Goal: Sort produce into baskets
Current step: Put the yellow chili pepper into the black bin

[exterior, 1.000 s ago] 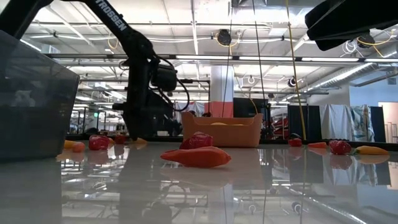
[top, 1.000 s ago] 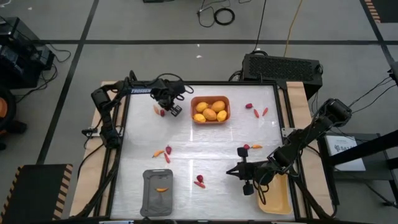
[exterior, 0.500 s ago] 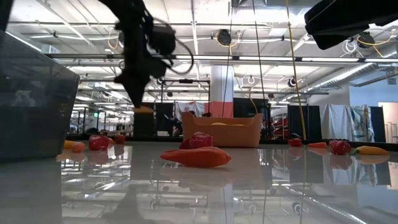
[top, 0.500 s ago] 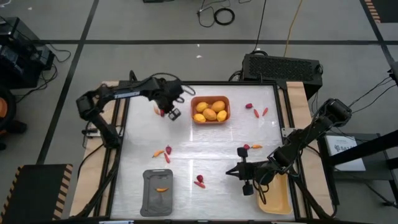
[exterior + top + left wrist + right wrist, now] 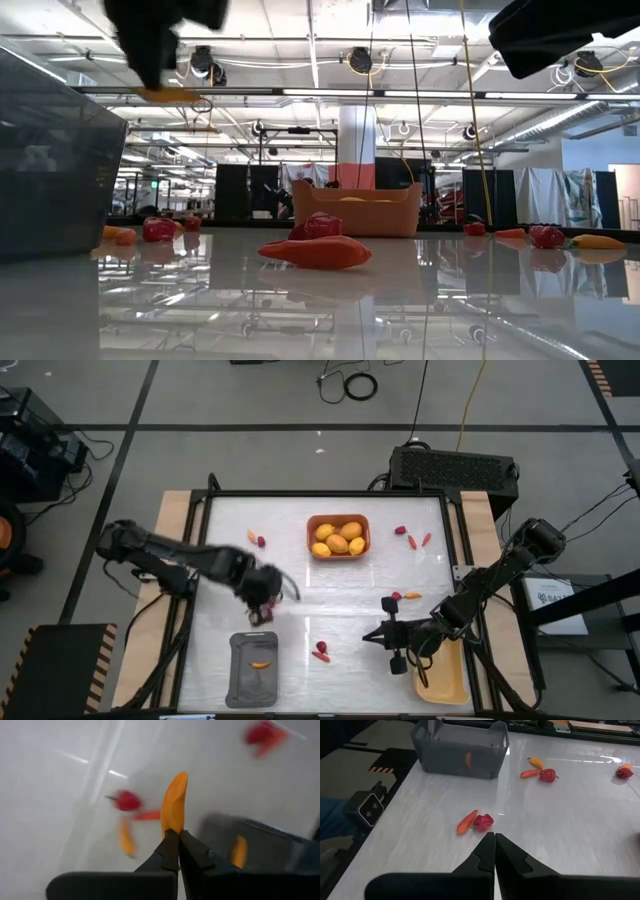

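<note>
left hand (image 5: 175, 834): clenched on 1 thin orange carrot-like stick (image 5: 174, 805), just above the dark grey rectangular basket (image 5: 253, 669)
right hand (image 5: 494, 837): clenched, holding nothing, by the pale yellow tray (image 5: 446, 680)

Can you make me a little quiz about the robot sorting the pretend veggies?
1. True or false: the left gripper is pinching an orange carrot piece.
2. Which basket holds the yellow fruits? A) grey basket B) orange basket C) pale yellow basket
3. Fill in: the right gripper is shut and holds ____.

Key: 1 true. 2 B. 3 nothing.
</note>
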`<state>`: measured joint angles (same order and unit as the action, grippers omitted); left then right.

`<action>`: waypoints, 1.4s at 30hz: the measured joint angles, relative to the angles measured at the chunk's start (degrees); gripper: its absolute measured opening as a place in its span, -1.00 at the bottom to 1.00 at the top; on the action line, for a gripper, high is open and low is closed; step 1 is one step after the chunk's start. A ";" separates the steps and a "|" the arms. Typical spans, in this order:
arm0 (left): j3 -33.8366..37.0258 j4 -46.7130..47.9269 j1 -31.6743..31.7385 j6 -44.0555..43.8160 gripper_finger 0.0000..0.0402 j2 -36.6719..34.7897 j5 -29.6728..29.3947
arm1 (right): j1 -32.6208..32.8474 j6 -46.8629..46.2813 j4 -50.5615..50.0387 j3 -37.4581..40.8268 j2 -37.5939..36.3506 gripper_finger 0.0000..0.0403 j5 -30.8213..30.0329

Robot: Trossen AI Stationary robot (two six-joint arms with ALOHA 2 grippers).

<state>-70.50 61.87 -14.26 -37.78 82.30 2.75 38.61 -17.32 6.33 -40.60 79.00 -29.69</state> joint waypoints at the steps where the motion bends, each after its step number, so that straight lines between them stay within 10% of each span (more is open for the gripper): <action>1: 0.00 -0.75 -2.39 -2.07 -0.96 0.00 -0.67 | 0.00 0.00 0.02 0.00 0.00 -1.00 0.01; 18: 0.06 -11.19 -26.82 -20.23 -0.92 4.02 -7.30 | 0.00 -2.86 6.21 0.00 0.00 -1.00 0.01; 32: 0.07 -9.84 -25.42 -18.63 -0.28 6.40 -4.62 | 0.00 -4.50 6.16 0.00 0.00 -1.00 0.00; 42: 0.04 0.84 -16.00 -14.21 -0.22 6.05 -9.23 | -0.15 -3.03 6.10 0.00 0.00 -1.00 0.00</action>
<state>-70.46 62.71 -30.26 -52.00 88.35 -6.48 38.46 -20.35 12.43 -40.60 79.00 -29.69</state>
